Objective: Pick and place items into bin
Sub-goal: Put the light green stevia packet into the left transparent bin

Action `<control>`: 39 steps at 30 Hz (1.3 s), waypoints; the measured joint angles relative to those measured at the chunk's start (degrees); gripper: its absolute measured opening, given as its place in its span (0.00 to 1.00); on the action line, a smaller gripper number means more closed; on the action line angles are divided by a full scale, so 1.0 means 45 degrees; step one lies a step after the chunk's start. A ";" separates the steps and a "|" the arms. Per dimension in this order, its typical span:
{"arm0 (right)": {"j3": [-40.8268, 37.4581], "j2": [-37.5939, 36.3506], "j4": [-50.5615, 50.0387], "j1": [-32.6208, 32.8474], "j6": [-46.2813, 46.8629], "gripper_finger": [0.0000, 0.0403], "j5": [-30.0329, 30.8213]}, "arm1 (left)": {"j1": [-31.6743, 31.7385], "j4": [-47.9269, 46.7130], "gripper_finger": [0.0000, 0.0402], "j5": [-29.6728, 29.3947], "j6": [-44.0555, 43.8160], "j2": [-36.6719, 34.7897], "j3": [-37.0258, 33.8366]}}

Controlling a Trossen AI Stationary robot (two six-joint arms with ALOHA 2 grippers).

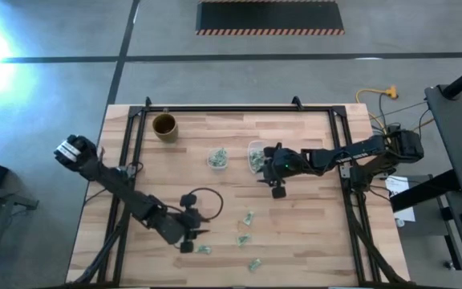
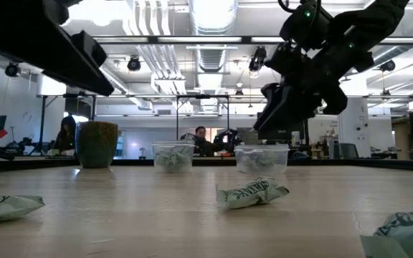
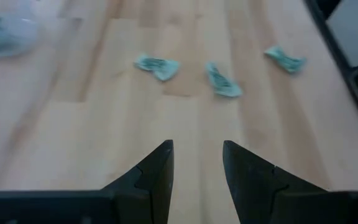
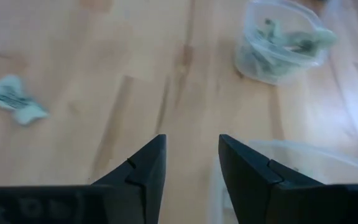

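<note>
Left claw [image 1: 189, 238] hovers with fingers apart and empty near loose wrappers [image 1: 245, 238] on the desk [image 1: 311, 241]. Right claw [image 1: 277, 183], also apart and empty, hangs beside the clear tubs [image 1: 218, 158]. Light, crinkly and soft, each wrapper probably wants a pinch across its puffed middle.

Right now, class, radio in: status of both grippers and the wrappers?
Left gripper open, empty, low over the table. Right gripper open, empty, beside the clear plastic tubs. Small green-and-white wrappers loose on the wooden table. Nothing blocking.
</note>
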 joint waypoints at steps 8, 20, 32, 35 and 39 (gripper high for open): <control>0.0000 0.0019 0.0485 0.0067 0.0173 0.34 -0.1330 | -0.0776 0.2041 0.31 0.0293 -0.0765 0.1024 -0.0426; -0.0030 0.0053 0.0923 0.0171 0.0610 0.33 -0.1307 | -0.1410 0.3607 0.31 0.0449 -0.1526 0.2272 -0.0431; -0.0068 0.0053 0.0904 0.0393 0.0590 0.31 -0.1303 | -0.1636 0.3718 0.31 0.0836 -0.1437 0.3628 -0.0367; -0.0076 0.0053 0.0909 0.0418 0.0530 0.30 -0.1303 | -0.1718 0.3790 0.31 0.0900 -0.1492 0.3876 -0.0210; -0.0083 0.0053 0.0919 0.0413 0.0488 0.31 -0.1298 | -0.1806 0.3780 0.31 0.0900 -0.1521 0.3942 -0.0170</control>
